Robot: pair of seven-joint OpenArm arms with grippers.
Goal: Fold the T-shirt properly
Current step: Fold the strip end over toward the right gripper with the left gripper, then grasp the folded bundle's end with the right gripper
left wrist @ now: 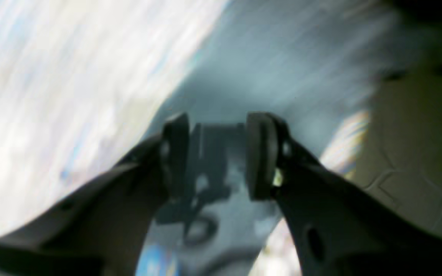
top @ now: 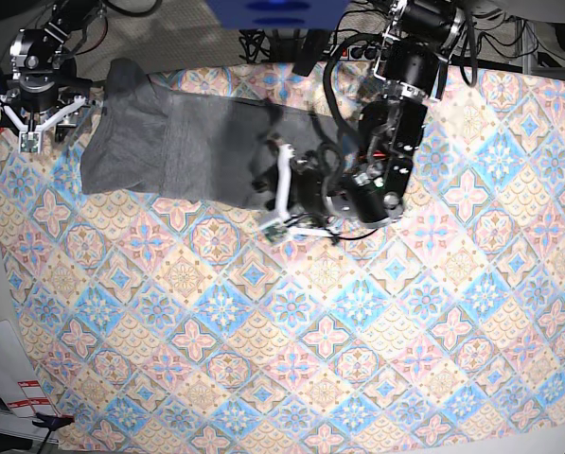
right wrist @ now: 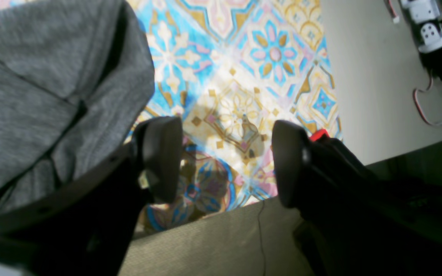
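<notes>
The grey T-shirt (top: 178,147) lies as a long, partly folded strip at the back left of the patterned cloth (top: 310,331). My left gripper (top: 268,200) sits at the shirt's right end. The left wrist view is motion-blurred; there the left gripper (left wrist: 219,155) has its pads apart over the grey T-shirt (left wrist: 267,69), with nothing clearly pinched. My right gripper (top: 50,123) hovers at the shirt's left end. In the right wrist view the right gripper (right wrist: 224,163) is open above the patterned cloth (right wrist: 244,76), beside the bunched T-shirt (right wrist: 33,76), holding nothing.
The patterned cloth covers nearly the whole table. Beige table surface (right wrist: 359,76) borders it near the right gripper, with cables and white hardware (right wrist: 436,30) beyond. Papers (top: 17,397) lie at the front left corner. A blue object (top: 277,11) hangs at the top edge.
</notes>
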